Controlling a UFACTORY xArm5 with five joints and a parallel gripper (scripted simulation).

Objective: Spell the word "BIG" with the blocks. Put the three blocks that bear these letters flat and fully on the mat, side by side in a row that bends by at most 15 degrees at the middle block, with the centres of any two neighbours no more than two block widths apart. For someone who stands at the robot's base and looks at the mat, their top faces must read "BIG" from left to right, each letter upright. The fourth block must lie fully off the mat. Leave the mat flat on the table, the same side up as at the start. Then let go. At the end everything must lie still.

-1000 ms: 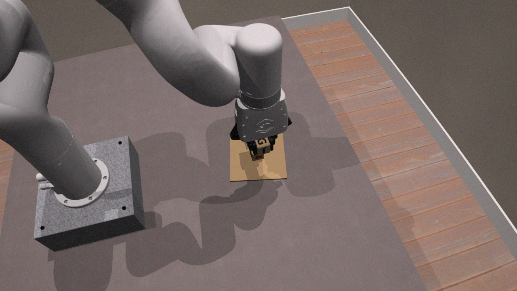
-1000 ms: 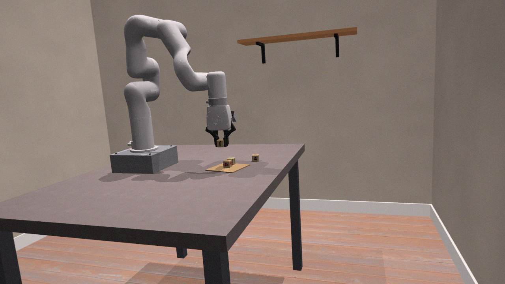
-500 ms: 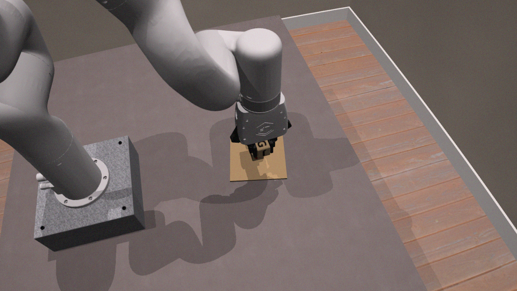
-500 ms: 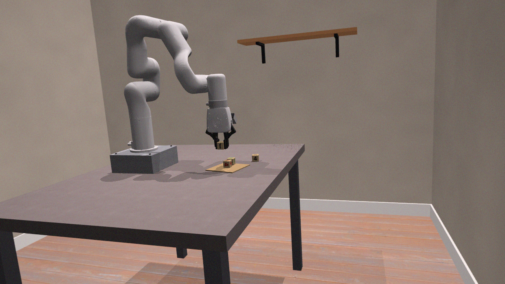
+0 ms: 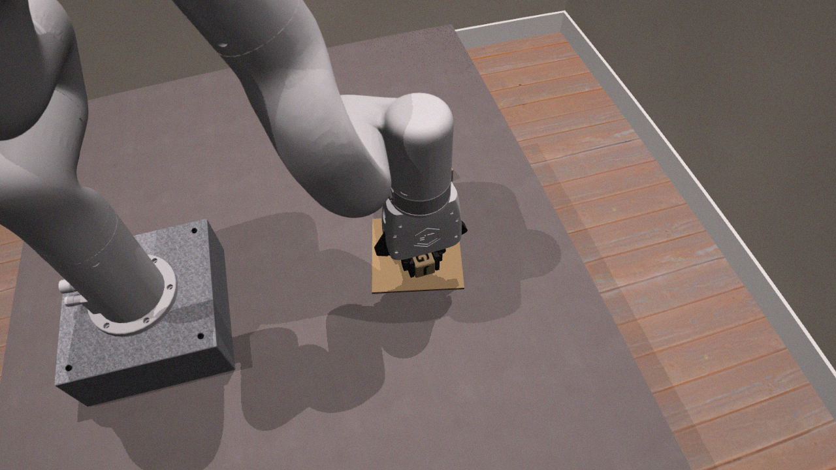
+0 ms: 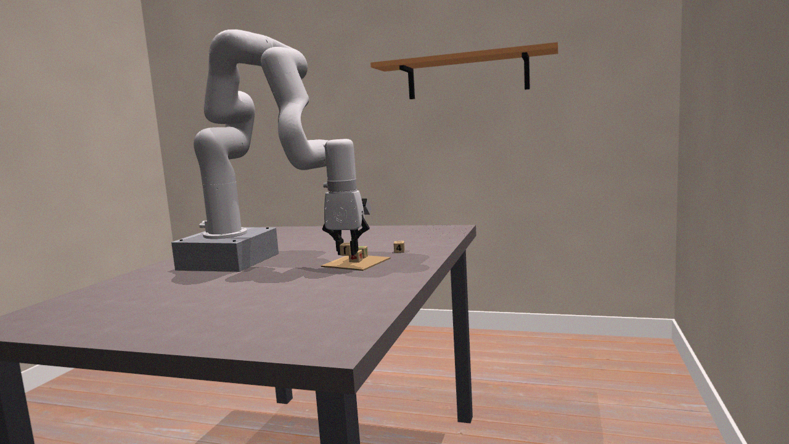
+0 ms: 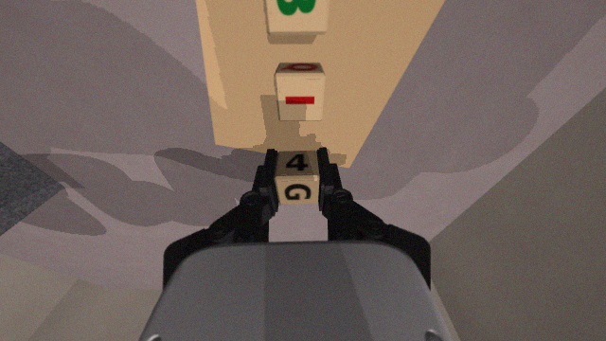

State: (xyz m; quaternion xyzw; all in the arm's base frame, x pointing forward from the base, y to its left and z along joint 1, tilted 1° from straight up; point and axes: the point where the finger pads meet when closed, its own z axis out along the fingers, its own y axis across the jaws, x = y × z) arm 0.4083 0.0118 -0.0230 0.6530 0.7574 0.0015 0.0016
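From where I watch, my arm (image 6: 220, 165) stands on a grey base block (image 6: 206, 254) on the desk (image 6: 220, 309) and arches over to the end effector (image 6: 347, 253), which points down above the tan mat (image 6: 336, 264). Its black fingers are closed on a wooden block (image 6: 345, 249). A block with red marking (image 6: 355, 256) sits on the mat; beyond the mat, one showing a black "4" (image 6: 399, 246) rests apart. I see a wooden shelf (image 6: 468, 57) on the wall.

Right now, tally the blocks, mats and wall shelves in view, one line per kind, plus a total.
Blocks: 4 (B block, I block, G block in the gripper, spare block)
Mats: 1 (tan mat)
Wall shelves: 1 (wooden shelf)
Total: 6
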